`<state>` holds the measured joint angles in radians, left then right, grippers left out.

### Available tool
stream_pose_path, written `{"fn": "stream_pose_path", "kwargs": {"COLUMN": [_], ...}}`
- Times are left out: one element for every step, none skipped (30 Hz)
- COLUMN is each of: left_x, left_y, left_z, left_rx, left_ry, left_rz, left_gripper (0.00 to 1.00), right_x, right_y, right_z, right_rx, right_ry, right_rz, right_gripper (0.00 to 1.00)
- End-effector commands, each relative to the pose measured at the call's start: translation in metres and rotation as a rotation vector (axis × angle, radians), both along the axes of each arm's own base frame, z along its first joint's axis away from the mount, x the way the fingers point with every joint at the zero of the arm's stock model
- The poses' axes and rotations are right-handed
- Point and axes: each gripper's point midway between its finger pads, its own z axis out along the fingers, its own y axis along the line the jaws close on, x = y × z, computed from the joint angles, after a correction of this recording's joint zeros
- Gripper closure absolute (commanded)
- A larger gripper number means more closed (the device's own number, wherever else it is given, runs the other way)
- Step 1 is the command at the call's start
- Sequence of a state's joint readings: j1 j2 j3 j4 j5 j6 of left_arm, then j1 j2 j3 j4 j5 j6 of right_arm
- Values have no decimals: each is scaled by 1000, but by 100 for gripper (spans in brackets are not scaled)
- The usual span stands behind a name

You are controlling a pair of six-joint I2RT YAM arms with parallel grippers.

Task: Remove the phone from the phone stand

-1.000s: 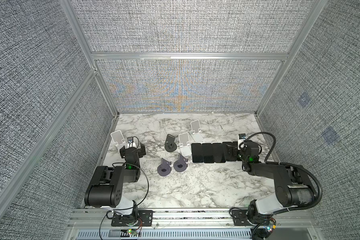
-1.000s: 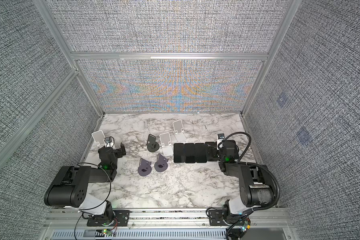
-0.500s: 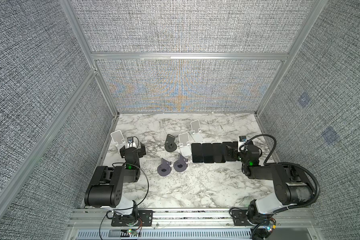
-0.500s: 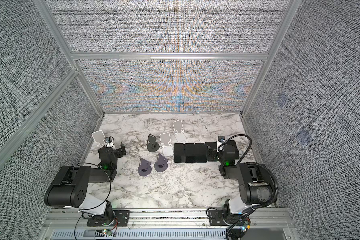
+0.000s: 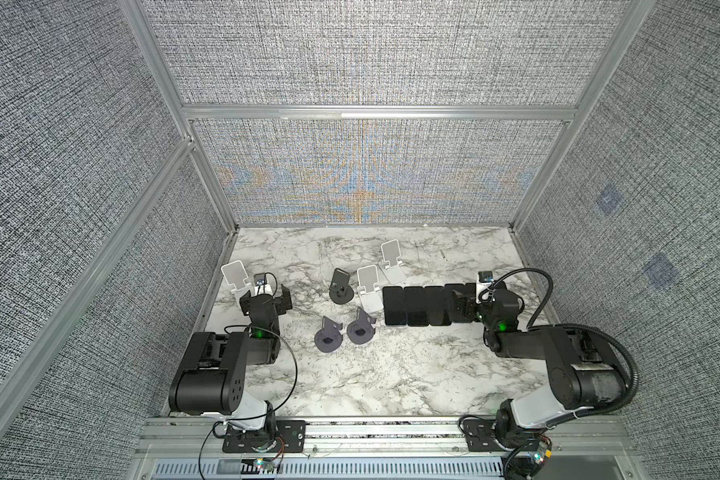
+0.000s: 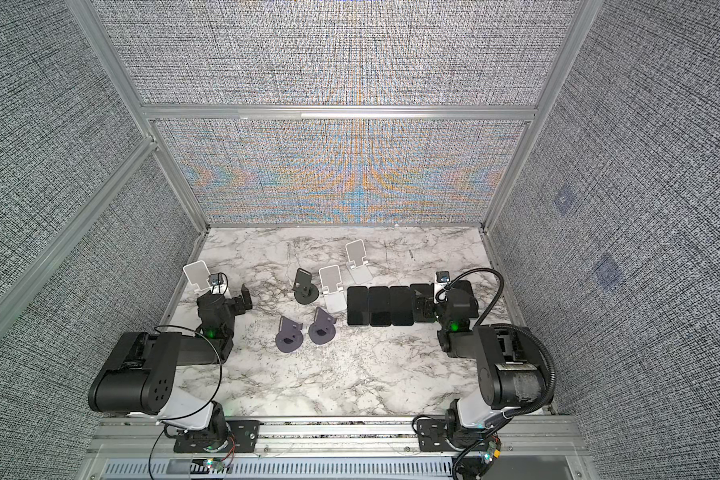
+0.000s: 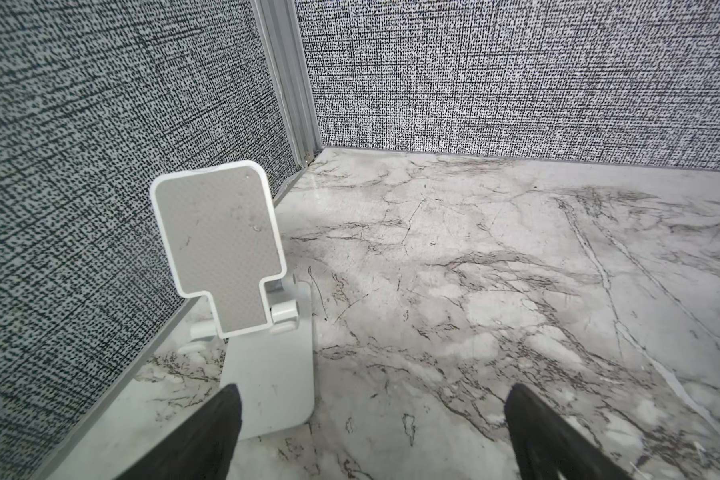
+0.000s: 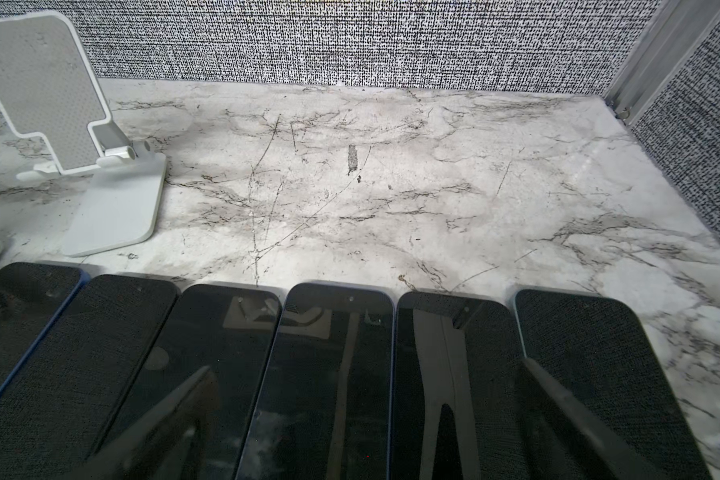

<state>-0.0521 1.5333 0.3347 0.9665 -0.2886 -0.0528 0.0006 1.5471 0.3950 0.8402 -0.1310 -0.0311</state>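
Note:
Several black phones lie flat, side by side, in a row on the marble table. My right gripper hovers open over the right end of that row, with nothing between its fingers. My left gripper is open and empty at the left, just in front of a white phone stand. That stand holds nothing. No phone rests on any stand in view.
One more white stand sits left of the phone row, and another behind its left end. Three dark round-based stands stand mid-table. Fabric walls with metal posts enclose the table.
The right arm has shifted only slightly, its gripper staying over the right end of the phone row. The left arm has not moved.

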Motion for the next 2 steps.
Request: {"fn": "stream_pose_path", "kwargs": {"left_x": [1, 1], "left_y": [0, 0], "left_z": [4, 4], "left_rx": [1, 0], "left_ry": [-14, -13], "left_rz": [-1, -2], "left_gripper": [1, 1], "right_x": [3, 2], "right_y": [-2, -3], "right_z": [7, 7], "right_rx": [-6, -7], "right_ry": [-28, -34], "right_rz": [-14, -19], "right_gripper": [1, 1]}}
